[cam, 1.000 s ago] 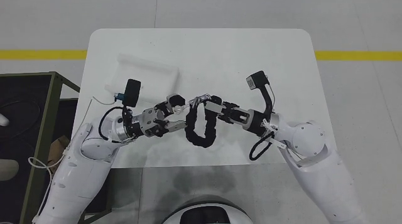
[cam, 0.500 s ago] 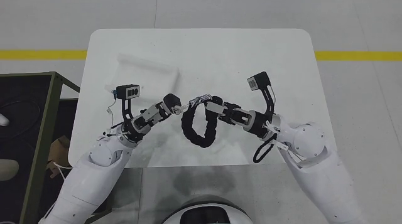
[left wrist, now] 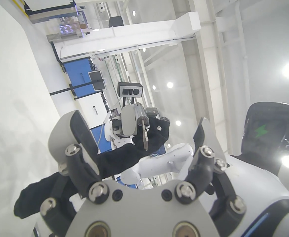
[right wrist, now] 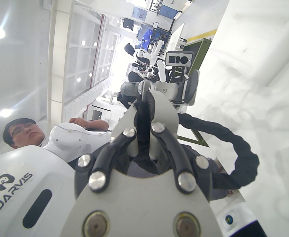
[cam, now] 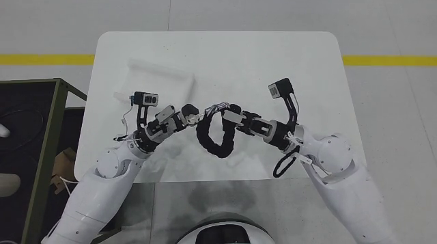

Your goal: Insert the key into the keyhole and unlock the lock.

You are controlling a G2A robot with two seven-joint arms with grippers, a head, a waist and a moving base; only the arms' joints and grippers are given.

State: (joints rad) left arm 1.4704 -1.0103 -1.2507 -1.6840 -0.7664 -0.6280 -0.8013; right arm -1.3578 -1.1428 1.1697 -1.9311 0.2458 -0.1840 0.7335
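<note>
A black fabric-sleeved cable lock point(cam: 213, 145) hangs as a loop over the middle of the white table point(cam: 273, 59). My right gripper point(cam: 229, 115) is shut on its lock head, and in the right wrist view the fingers point(right wrist: 164, 109) pinch the black sleeve while the loop point(right wrist: 243, 154) curls off to one side. A silver key point(left wrist: 144, 136) sticks out of the lock head point(left wrist: 156, 129). My left gripper point(cam: 190, 113) faces that end from the other side; its jaws stand wide open around the key without touching it point(left wrist: 137, 117).
A shallow white tray point(cam: 160, 76) lies at the table's back left. A dark cart with a green frame point(cam: 34, 128) stands beside the table's left edge. The back and right parts of the table are bare.
My left wrist has rolled over and the forearm has swung in, with its gripper staying close to the lock's key end. The right arm and the lock have barely shifted.
</note>
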